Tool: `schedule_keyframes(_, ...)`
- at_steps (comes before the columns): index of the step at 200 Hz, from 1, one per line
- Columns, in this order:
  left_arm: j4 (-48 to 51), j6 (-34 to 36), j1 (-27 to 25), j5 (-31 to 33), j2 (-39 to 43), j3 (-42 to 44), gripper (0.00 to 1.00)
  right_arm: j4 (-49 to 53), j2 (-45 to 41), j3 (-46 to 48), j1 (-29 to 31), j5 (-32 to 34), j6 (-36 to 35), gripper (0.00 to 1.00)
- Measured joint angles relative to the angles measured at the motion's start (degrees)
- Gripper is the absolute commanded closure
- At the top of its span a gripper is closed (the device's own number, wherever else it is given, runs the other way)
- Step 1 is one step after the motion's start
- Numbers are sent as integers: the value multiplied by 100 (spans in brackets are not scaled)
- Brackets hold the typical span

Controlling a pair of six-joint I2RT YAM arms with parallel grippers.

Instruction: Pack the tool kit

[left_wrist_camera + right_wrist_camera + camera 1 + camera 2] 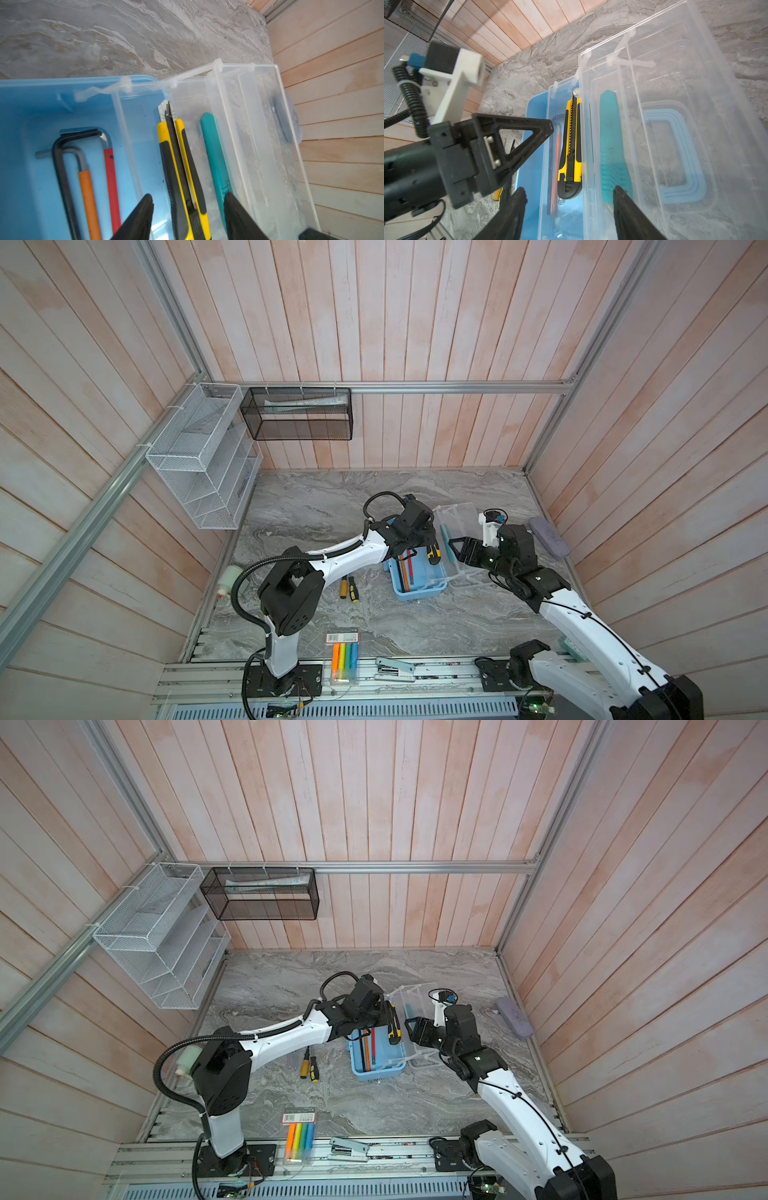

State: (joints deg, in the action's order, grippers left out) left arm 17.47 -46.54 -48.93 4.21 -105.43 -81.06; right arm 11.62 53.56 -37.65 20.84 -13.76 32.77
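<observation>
Left hand (187, 199) spread astride the yellow utility knife (176, 166), not pinching it; right hand (570, 191) spread and empty over the clear tray (126, 135). Tool kit (419, 593) sits mid-tabletop (374, 626), open: I'd judge it light, thin slick plastic, tray links (97, 91) and lid flexy and crackable, so grab the light-blue tub (376, 1073) by its wall or the handle (683, 195), never the links. Looks: tub holds hex keys (62, 158), fold-out tray, teal cutter (610, 135), clear lid (726, 104) lying flat beyond, blue handle showing through it.

marker pack (343, 657) at front edge | stapler (395, 668) just beside it | grey-lilac case (548, 537) by right wall
</observation>
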Motion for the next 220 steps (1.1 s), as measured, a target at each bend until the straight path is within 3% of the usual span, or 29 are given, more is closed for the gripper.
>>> schedule_keyframes(65,164,319,83,774,1910,1473,40,293,-129,-284,273,-129,-131,37)
schedule_keyframes(133,962,164,815,984,3770,3401,46,345,-131,-391,1054,203,-31,38)
schedule_keyframes(181,1169,127,1384,931,4463,4153,51,345,-9,-391,1655,599,157,39)
schedule_keyframes(220,1123,140,1453,697,4590,4402,59,345,57,-315,1908,822,332,40)
